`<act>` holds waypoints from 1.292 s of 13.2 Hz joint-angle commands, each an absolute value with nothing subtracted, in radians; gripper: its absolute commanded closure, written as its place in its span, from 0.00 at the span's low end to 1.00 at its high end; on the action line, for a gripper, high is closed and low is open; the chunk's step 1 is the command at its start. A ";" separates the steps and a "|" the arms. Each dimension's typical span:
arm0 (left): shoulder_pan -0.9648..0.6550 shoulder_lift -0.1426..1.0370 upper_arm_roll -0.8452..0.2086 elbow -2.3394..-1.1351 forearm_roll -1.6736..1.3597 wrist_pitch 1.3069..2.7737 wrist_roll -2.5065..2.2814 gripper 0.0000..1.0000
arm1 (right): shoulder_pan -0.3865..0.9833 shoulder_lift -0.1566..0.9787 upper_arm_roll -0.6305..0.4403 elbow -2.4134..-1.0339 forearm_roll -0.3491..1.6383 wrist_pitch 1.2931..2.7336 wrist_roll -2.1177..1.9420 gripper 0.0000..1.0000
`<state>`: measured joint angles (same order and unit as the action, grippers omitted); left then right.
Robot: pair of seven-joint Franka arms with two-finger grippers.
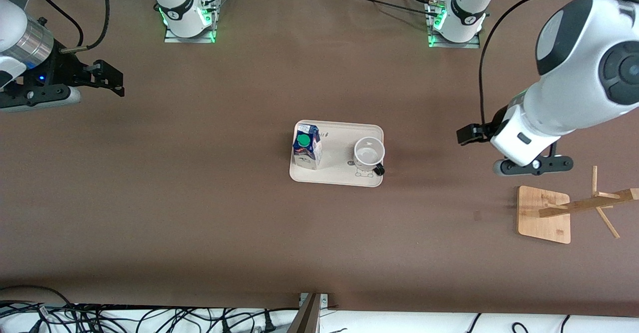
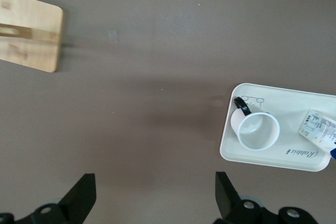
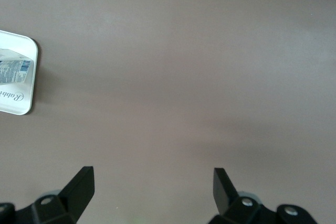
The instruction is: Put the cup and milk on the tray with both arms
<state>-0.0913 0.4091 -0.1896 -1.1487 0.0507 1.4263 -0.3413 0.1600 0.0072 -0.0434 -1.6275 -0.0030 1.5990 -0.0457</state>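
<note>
Brown desk (image 1: 199, 198) looks basically done: cup (image 1: 369, 152) and milk (image 1: 306, 147) already sit on the tray (image 1: 337, 177), with your left pincer (image 1: 474, 134) at its 3 o'clock, right pincer (image 1: 107, 78) toward 10, both released and empty.

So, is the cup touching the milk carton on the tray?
Apart. The front view shows bare tray between the cup and the milk carton.

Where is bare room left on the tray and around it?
On the tray, a bare strip lies between the milk and the cup; each end is crowded. Bare table surrounds the tray, up to the wooden rack at the left arm's end.
</note>
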 commanded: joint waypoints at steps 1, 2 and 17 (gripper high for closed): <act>-0.048 0.373 -0.187 -1.131 0.071 1.397 -0.214 0.00 | 0.164 0.012 -0.041 -1.588 0.012 1.592 -0.044 0.00; -0.040 0.348 -0.181 -1.179 0.069 1.408 -0.145 0.00 | 0.166 0.012 -0.040 -1.586 0.012 1.592 -0.043 0.00; -0.051 -0.011 -0.048 -1.709 0.034 1.677 0.046 0.00 | 0.167 0.014 -0.040 -1.588 0.011 1.588 -0.044 0.00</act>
